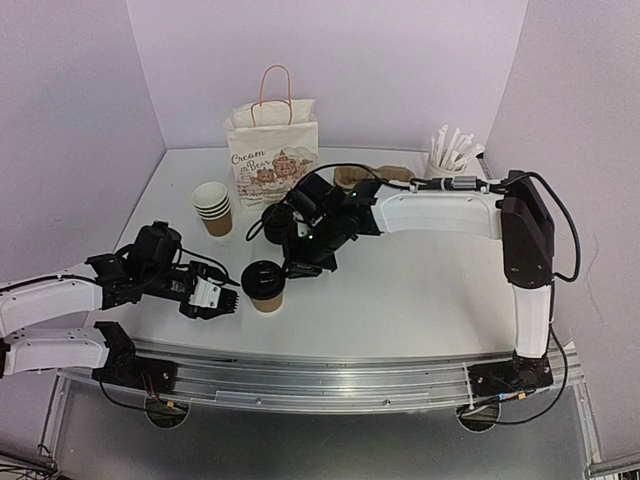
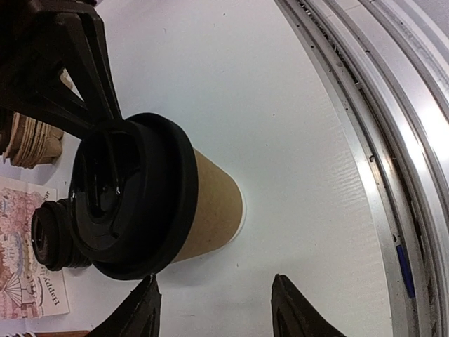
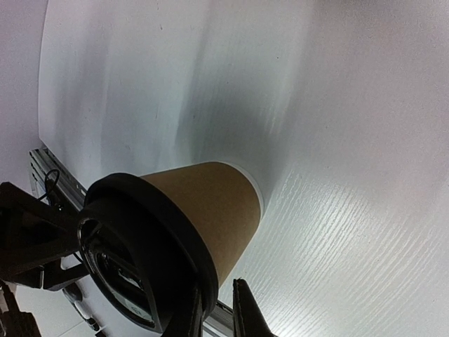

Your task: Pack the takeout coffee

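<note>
The takeout coffee (image 1: 266, 297) stands upright on the white table, left of centre: a brown paper cup (image 2: 214, 210) (image 3: 210, 203) with a black lid (image 1: 262, 277) (image 2: 133, 196) (image 3: 140, 246) on it. My right gripper (image 1: 293, 268) (image 3: 219, 309) comes in from the right, its jaws nearly together over the lid's rim. My left gripper (image 1: 228, 298) (image 2: 217, 302) sits low just left of the cup. It is open, and the cup lies just beyond its fingertips (image 2: 147, 309), not between them.
A white paper bag (image 1: 272, 150) with handles stands at the back. To its left is a stack of lidless brown cups (image 1: 213, 208) (image 2: 28, 140). A stack of black lids (image 2: 52, 235) sits behind the cup. A holder of white sticks (image 1: 452, 155) is back right, and the metal rail (image 1: 330, 365) runs along the front.
</note>
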